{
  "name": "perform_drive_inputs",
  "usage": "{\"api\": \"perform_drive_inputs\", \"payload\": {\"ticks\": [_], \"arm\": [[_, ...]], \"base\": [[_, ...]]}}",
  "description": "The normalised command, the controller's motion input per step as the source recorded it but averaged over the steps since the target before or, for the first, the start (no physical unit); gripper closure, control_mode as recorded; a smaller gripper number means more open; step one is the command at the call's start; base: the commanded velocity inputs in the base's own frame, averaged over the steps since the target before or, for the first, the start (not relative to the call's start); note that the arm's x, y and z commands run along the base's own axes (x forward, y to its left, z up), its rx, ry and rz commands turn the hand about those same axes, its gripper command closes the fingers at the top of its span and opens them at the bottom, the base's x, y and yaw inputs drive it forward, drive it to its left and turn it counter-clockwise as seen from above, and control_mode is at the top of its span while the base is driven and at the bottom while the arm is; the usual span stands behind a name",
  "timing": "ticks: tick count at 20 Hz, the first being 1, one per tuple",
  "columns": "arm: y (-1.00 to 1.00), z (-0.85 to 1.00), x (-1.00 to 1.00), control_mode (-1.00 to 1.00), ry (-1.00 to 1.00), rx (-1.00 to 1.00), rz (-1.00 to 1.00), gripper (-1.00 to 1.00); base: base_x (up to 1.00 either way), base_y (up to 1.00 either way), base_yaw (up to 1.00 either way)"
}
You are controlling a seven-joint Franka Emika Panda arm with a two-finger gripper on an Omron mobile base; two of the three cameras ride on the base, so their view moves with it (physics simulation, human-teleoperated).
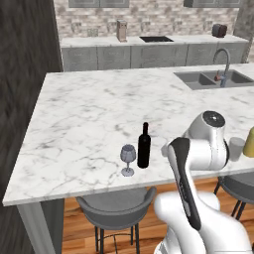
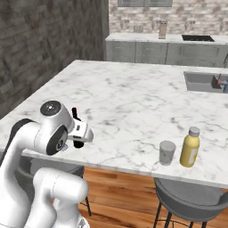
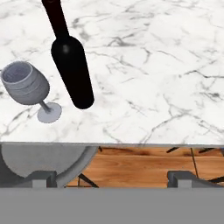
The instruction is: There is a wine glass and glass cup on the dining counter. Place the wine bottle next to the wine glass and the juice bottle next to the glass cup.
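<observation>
White arm [image 1: 191, 163] folded low at counter edge | tool [image 3: 113, 179] spread, empty | wine bottle [image 1: 144, 146] beside wine glass [image 1: 128, 158]

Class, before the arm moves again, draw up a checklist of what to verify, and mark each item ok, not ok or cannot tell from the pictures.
1. Wine bottle upright beside wine glass: ok.
2. Juice bottle beside glass cup: ok.
3. Gripper open, holding nothing: ok.
4. Gripper clear of wine bottle: ok, it sits back past the counter edge.
5. Bottle and glass touching: cannot tell.
</observation>
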Motion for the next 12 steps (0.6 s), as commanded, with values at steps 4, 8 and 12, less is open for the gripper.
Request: {"api": "perform_drive_inputs", "payload": {"ticks": [4,8,12], "arm": [[-0.02,0.00,-0.60,-1.00,-0.03,-0.12,-0.21,-1.00],[-0.05,0.00,-0.59,-1.00,-0.10,-0.02,-0.15,-1.00],[-0.11,0.00,-0.66,-1.00,-0.25,0.00,-0.10,-1.00]], "base": [[0.00,0.00,0.00],[0.00,0.00,0.00],[0.00,0.00,0.00]]}}
